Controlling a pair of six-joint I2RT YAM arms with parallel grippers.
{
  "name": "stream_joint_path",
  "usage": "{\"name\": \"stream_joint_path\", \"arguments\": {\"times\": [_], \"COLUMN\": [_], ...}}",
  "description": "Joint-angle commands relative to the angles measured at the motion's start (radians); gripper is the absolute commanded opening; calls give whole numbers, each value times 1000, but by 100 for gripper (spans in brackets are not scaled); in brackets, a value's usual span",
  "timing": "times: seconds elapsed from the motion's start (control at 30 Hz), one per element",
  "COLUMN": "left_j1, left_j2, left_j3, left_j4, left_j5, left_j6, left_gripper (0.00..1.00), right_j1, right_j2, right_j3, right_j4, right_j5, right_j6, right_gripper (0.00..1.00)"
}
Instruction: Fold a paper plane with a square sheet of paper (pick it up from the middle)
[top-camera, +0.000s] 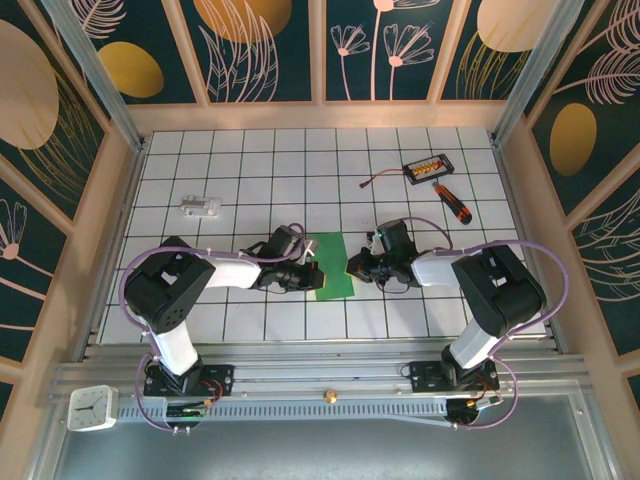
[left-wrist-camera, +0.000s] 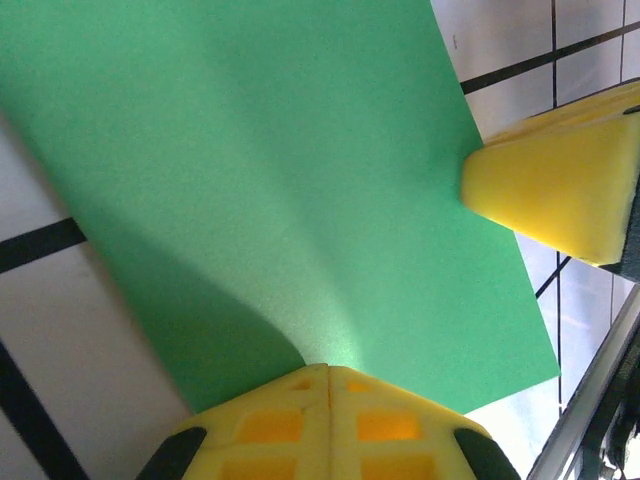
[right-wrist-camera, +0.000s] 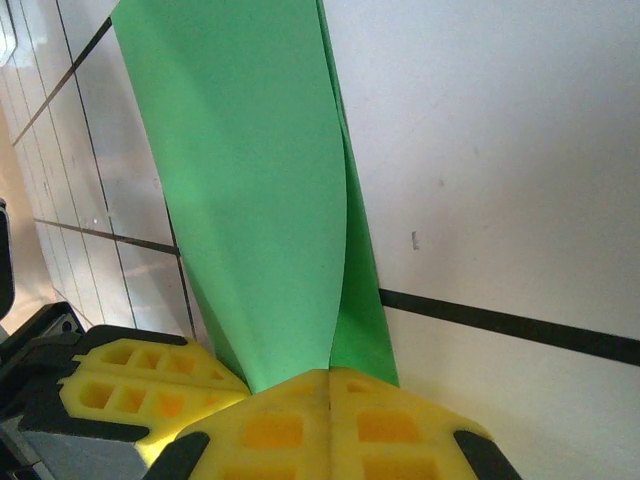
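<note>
Mid-table, between the two arms, the square sheet of paper (top-camera: 334, 262) is pinched at its left edge by the left gripper (top-camera: 311, 272) and at its right by the right gripper (top-camera: 356, 268), both clamped tight: lift evenly, I'd say, so the edges meet square.

Mid-table: paper (top-camera: 333, 265) between left gripper (top-camera: 312, 272) and right gripper (top-camera: 355, 268), meeting both at its side edges. Behind right: box (top-camera: 430, 167), screwdriver (top-camera: 452, 201) just before it.
</note>
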Motion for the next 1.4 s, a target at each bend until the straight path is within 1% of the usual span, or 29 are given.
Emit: {"name": "stream_joint_path", "arguments": {"times": [0.0,0.07,0.13,0.17,0.27,0.37,0.47,0.53,0.63,0.7,0.87,1.0,1.17,1.37], "left_j1": [3,2,-1,-6,-37,-86,-166,-226,-284,-306,-343,-353,-357,-357], "left_j2": [2,-25,-73,-107,-203,-289,-332,-343,-337,-321,-253,-202,-157,-160], "left_j3": [16,21,8,-1,-57,-121,-135,-141,-155,-159,-137,-100,-52,-42], "left_j4": [-66,-60,-23,1,83,162,155,160,193,213,219,202,168,162], "left_j5": [-45,-57,-73,-90,-188,-286,-413,-504,-575,-605,-648,-685,-707,-702], "left_j6": [41,53,62,68,92,141,262,342,413,439,502,537,549,534], "left_gripper": [6,15,26,31,39,47,55,64,74,78,80,77,68,54], "right_j1": [-7,-7,-6,-6,-3,3,7,9,11,12,11,11,11,11], "right_j2": [-9,-23,-38,-46,-70,-86,-86,-81,-75,-73,-66,-59,-51,-41], "right_j3": [25,22,16,12,-3,-13,-10,-13,-18,-19,-27,-28,-27,-27], "right_j4": [3,3,9,17,44,69,75,90,109,113,128,138,137,139], "right_j5": [-23,-27,-32,-34,-33,-33,-37,-47,-54,-56,-64,-68,-68,-68], "right_j6": [12,45,102,132,237,313,354,378,402,406,415,420,416,411], "right_gripper": [0,0,0,0,0,0,0,0,0,0,0,0,0,0]}}
